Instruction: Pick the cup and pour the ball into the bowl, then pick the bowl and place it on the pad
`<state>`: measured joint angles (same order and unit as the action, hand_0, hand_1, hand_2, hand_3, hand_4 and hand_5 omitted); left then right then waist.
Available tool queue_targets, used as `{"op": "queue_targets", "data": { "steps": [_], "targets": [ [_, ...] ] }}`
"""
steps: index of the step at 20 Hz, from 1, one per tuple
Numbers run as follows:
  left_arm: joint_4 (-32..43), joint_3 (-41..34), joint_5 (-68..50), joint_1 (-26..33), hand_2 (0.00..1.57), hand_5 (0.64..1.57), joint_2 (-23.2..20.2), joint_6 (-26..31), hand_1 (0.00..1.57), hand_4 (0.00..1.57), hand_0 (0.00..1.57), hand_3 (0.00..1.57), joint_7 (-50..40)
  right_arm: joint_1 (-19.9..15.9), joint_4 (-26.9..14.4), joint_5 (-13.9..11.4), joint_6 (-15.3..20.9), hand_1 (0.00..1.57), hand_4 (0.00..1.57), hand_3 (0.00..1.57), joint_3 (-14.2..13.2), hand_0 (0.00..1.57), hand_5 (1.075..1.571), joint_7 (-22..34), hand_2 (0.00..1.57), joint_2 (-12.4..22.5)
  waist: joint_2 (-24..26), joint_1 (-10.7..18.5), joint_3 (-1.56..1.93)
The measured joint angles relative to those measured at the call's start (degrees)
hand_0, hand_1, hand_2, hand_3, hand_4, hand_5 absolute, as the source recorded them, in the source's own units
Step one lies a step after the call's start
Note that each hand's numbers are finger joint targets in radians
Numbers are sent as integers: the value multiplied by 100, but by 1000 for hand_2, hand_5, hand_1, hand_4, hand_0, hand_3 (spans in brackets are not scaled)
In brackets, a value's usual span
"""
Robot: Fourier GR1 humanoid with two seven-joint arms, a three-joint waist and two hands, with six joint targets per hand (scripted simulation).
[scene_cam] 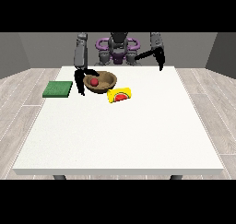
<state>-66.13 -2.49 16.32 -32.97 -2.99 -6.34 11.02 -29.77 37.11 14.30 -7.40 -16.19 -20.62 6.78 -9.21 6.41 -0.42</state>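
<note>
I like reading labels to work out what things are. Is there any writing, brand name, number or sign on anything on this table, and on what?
No readable text anywhere.
Yellow cup, lying on its side: a red and green picture, perhaps a watermelon slice, no letters.
Brown bowl with the red ball in it: plain.
Green pad: plain.
White table: no markings.

large white table [120, 135] filling the middle of the room, its dark legs [59, 177] showing beneath the near edge, pale wood-plank floor [18, 108] spreading around it, plain grey walls [27, 48] closing behind
</note>
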Motion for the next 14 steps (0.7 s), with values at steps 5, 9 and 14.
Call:
{"op": "queue_targets", "data": {
  "steps": [5, 9, 14],
  "targets": [
    [-105, -52, -66, -23, 0, 1567, -87, 69, 0, 0, 0, 0, -3, -148, -208, -53, 378, 1570, 656, 823, 57, 1570, 1570, -23, 1571, -206, -57, 17, 0],
    [-164, -99, -105, -54, 0, 1568, -177, 125, 0, 0, 0, 0, 58, -46, -225, -380, 725, 1571, 1053, 1571, 206, 1571, 1550, -69, 1571, 40, -90, 94, -78],
    [-102, -140, -194, 122, 0, 1570, -167, 187, 0, 0, 0, 0, 96, -131, -338, -617, 1221, 1571, 1023, 1571, 355, 1571, 1555, 496, 1571, 114, 117, 99, -48]
  ]
}}
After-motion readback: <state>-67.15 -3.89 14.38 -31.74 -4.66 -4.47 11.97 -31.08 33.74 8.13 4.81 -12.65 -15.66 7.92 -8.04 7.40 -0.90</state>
